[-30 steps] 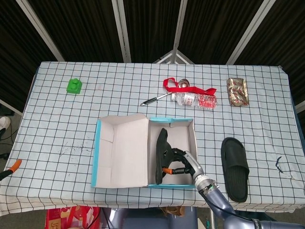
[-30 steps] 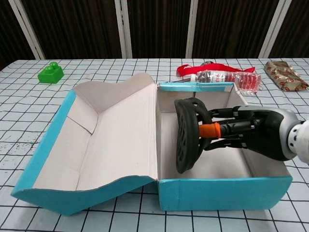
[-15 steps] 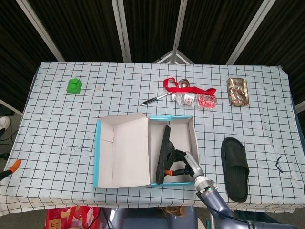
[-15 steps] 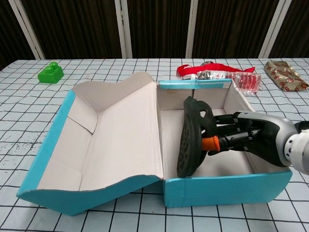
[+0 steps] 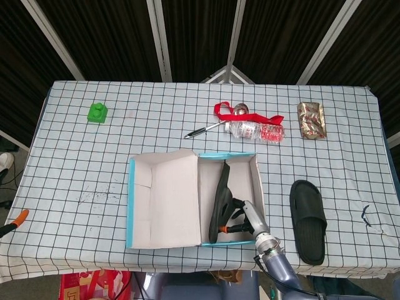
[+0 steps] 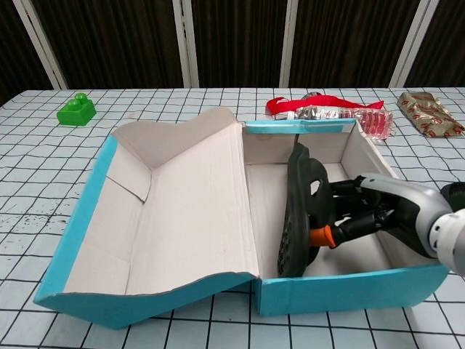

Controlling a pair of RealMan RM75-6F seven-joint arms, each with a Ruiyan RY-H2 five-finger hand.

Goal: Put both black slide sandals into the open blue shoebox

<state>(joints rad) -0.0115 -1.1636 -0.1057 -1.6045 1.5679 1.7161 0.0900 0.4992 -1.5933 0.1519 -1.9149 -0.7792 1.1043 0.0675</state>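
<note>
The right hand [image 6: 363, 214] grips one black slide sandal [image 6: 296, 211] on edge inside the open blue shoebox [image 6: 349, 287], its fingers partly hidden behind the strap. The second sandal [image 5: 307, 220] lies flat on the checkered tablecloth [image 5: 75, 162], right of the box. The left hand appears only partly, at the left edge of the head view.

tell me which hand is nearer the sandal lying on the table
Right. The right hand is in the blue shoebox, holding the other sandal on edge, just left of the sandal on the table. The left hand is only partly in view, at the left edge of the head view.
</note>
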